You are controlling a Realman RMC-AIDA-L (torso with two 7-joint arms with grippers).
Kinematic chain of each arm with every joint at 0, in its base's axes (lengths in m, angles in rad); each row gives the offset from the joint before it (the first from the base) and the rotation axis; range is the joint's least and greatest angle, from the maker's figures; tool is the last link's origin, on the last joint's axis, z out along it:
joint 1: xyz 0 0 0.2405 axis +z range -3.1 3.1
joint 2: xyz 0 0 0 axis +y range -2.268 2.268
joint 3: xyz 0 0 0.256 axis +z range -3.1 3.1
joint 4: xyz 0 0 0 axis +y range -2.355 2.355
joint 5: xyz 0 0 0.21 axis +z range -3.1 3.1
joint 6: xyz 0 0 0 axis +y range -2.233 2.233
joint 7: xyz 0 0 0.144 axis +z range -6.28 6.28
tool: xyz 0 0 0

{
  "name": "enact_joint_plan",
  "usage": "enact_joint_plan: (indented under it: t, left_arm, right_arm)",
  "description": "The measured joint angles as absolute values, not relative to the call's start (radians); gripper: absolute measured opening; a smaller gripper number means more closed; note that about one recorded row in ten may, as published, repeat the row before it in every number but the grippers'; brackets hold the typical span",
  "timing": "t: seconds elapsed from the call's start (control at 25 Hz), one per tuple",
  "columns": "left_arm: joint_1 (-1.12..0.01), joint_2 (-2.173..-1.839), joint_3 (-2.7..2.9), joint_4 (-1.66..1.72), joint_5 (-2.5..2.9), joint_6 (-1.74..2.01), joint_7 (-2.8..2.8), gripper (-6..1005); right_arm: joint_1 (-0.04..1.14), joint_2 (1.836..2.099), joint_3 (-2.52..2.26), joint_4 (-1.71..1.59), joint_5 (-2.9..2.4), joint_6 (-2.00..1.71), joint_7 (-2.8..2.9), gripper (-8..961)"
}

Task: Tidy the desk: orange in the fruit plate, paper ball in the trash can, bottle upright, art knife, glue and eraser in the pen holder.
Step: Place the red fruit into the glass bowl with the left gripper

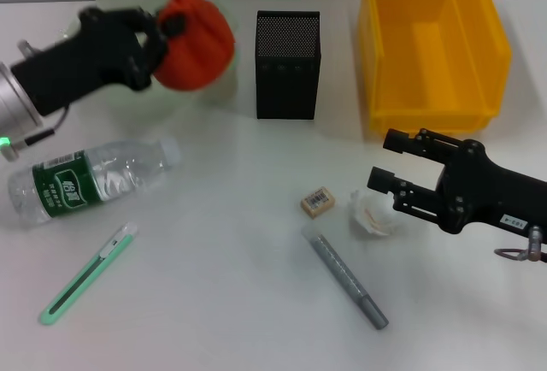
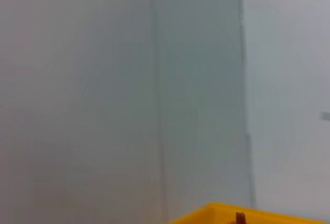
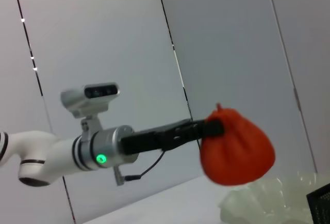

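Jaws grip orange (image 1: 198, 39) above fruit plate (image 1: 120, 1).

Plain white surface (image 1: 239, 303) in front of pale grey wall panels (image 3: 103, 38) divided by thin dark vertical seams

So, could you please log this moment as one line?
left gripper: holds orange above fruit plate | right gripper: open, in the air above the table | bottle: lying down
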State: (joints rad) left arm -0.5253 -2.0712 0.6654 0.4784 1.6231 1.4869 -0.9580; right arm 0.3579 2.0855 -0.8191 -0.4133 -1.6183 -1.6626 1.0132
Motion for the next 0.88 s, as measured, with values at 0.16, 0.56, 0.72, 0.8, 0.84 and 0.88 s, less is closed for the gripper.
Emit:
enact_joint_plan:
  t: [0.16,0.56,0.72,0.8,0.84,0.88]
  left_arm:
    - [-0.535,-2.069,0.668,0.543,1.582,1.384,-0.976,69]
    - [-0.571,-2.075,0.679,0.551,1.575,1.068,-0.974,60]
    - [-0.588,-2.074,0.68,0.521,1.575,1.009,-0.974,67]
    - [-0.595,-2.075,0.68,0.513,1.573,0.975,-0.974,70]
    - [-0.6,-2.075,0.68,0.507,1.573,0.963,-0.974,72]
    - [-0.607,-2.075,0.68,0.496,1.573,0.952,-0.974,73]
  right_arm:
    - [0.371,2.086,-0.819,-0.4,-1.618,-1.659,1.008,639]
    - [0.388,2.088,-0.821,-0.388,-1.618,-1.656,1.007,638]
    - [0.389,2.088,-0.822,-0.388,-1.618,-1.658,1.006,638]
    - [0.389,2.088,-0.824,-0.388,-1.617,-1.658,1.006,638]
    - [0.39,2.088,-0.826,-0.388,-1.617,-1.656,1.006,638]
    - [0.391,2.088,-0.827,-0.388,-1.617,-1.655,1.006,638]
